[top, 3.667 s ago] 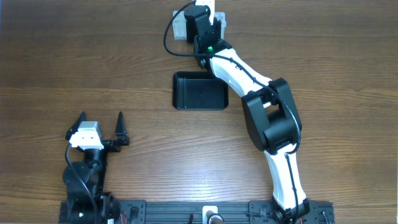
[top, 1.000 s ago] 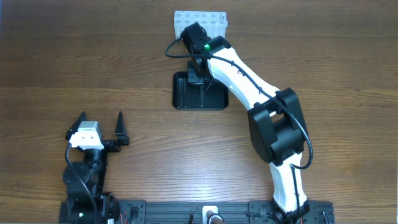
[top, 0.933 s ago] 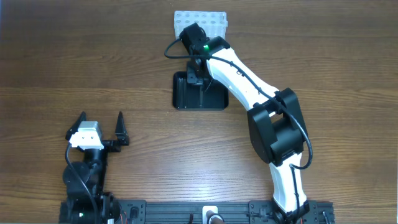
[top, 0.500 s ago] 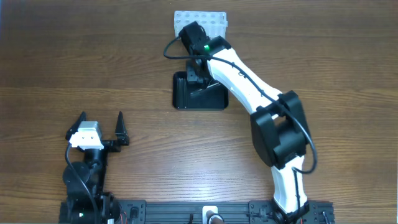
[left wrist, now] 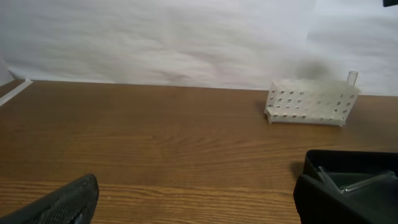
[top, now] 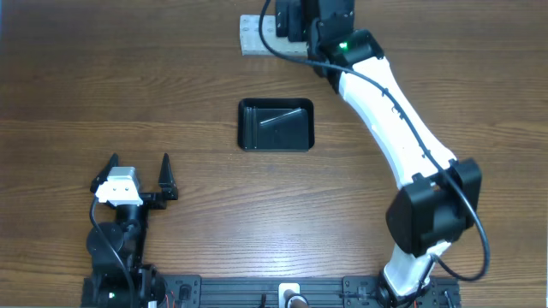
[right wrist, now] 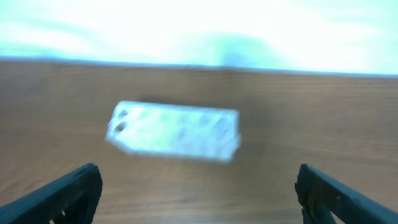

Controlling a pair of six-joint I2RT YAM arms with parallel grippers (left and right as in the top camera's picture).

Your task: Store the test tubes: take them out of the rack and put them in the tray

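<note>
Out ahead of the right fingers (right wrist: 62, 196), a bit past them on the worktop (top: 103, 77), sits the white rack (right wrist: 174, 132). It's blurry but clearly not touching either one. Those fingers are spread wide with nothing between them. From above, the right arm is stretched to the far edge, over the rack's end. The black tray (top: 243, 128) is well behind that pair, nearer the arm bases, with a clear test tube (top: 286, 114) lying slanted inside. Maybe two, hard to say. The left fingers (top: 167, 180) are also wide apart and holding nothing, close to their own base. The tray is ahead of them and off to the right, and the rack is farther out past it, with one tube (left wrist: 352, 78) standing upright at its end.
</note>
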